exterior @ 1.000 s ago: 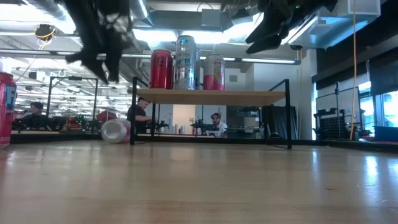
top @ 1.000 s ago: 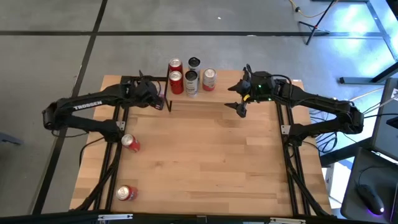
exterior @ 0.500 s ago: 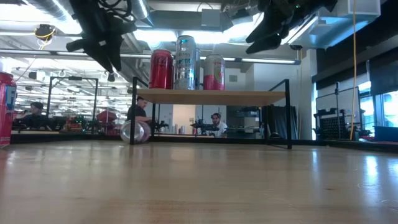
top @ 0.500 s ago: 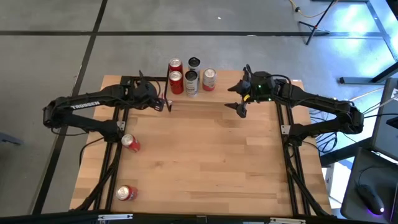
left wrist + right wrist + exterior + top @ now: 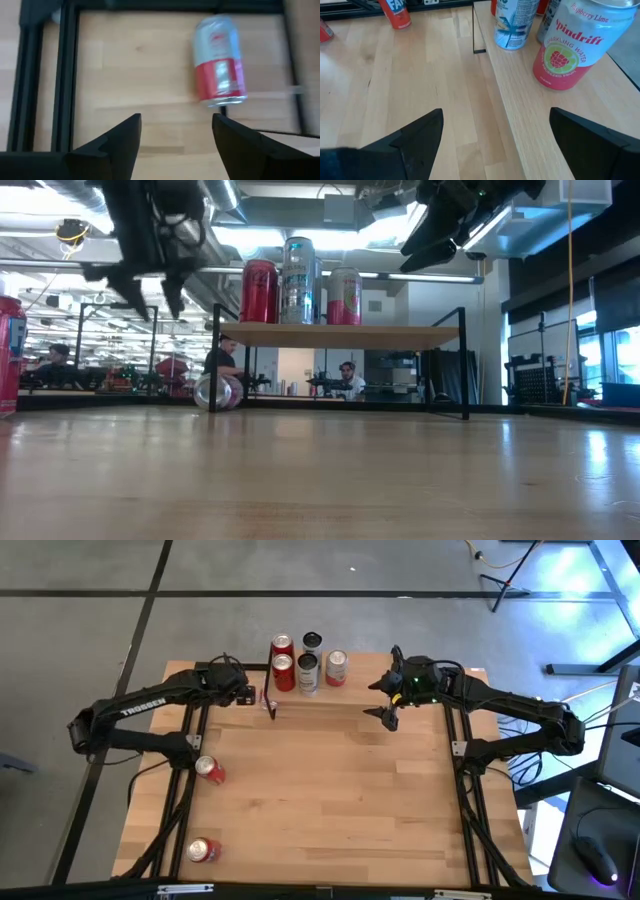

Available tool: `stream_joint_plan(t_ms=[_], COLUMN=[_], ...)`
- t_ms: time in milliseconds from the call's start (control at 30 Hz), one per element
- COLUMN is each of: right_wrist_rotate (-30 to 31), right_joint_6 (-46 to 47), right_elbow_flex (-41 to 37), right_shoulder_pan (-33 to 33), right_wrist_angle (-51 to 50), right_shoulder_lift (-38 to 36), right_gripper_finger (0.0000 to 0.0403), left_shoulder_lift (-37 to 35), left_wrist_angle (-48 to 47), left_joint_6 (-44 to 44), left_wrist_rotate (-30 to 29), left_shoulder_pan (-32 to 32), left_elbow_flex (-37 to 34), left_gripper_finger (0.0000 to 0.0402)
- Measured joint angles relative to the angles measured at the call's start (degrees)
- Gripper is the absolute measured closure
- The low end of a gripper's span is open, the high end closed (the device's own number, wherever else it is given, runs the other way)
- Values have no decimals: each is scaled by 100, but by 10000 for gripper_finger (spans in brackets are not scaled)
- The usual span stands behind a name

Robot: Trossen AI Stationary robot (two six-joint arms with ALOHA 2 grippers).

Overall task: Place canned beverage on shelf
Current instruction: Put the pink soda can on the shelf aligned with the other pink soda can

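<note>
The shelf [image 5: 340, 335] stands at the table's far edge on thin black legs, with several upright cans on its left part, among them a red can [image 5: 259, 291] and a pink can [image 5: 572, 45]. A red-and-silver can [image 5: 219, 62] lies on its side on the table by the shelf's left leg [image 5: 214, 360]; its silver end [image 5: 216, 391] faces the low camera. My left gripper [image 5: 175, 131] hangs open above and just short of that can, touching nothing. My right gripper [image 5: 495, 122] hovers open over the shelf's near edge [image 5: 495, 100].
Two more red cans [image 5: 209, 770] [image 5: 203, 850] are on the table's left side, near the left arm's frame rails [image 5: 185, 800]. The wooden tabletop [image 5: 340, 800] between the arms is bare. People sit in the room behind the shelf.
The lying can has rolled along the table toward the shelf's left leg and stopped there. My left gripper has swung toward the table's far left, rolled about its own axis, and spread its fingers wider.
</note>
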Motion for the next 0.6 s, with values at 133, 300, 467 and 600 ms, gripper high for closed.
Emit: stream_joint_plan(t_ms=[133,300,467,600], right_wrist_rotate=[0,0,0,0], right_joint_6=[0,0,153,170], right_elbow_flex=[0,0,0,0], right_shoulder_pan=[0,0,0,0], right_wrist_angle=[2,4,6,17], right_shoulder_lift=[2,2,2,4], right_gripper_finger=[52,52,52,52], left_shoulder_lift=[0,0,1,178], left_wrist_angle=[682,1698,2160,2811], left_joint_6=[328,795,958,1028], left_wrist_rotate=[764,1557,1884,2303], left_shoulder_pan=[604,1300,1768,1932], left_elbow_flex=[-468,-894,-1178,-1441], left_gripper_finger=[163,176,193,202])
